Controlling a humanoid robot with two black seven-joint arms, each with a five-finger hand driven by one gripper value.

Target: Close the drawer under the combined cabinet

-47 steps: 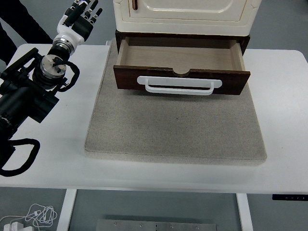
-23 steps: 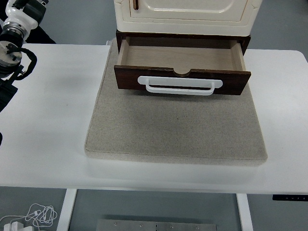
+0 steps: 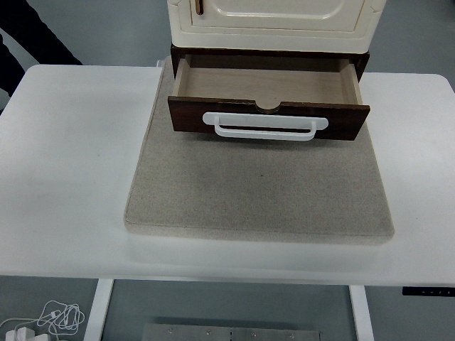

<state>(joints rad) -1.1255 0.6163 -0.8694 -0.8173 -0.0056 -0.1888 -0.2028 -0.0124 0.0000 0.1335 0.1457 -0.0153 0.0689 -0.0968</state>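
Observation:
A cream cabinet (image 3: 270, 18) stands at the back of a grey mat (image 3: 259, 192). Under it a dark brown wooden drawer (image 3: 266, 92) is pulled open toward me. Its inside is bare light wood. A white bar handle (image 3: 264, 126) runs across the drawer front. Neither robot hand shows in the top view.
The mat lies on a white table (image 3: 71, 156). A person's dark sleeve (image 3: 28, 39) shows past the table's back left corner. Cables (image 3: 43, 320) lie on the floor at the lower left.
The left arm, which lay over the table's left side, has drawn back to the upper left and left the picture. The drawer has not moved.

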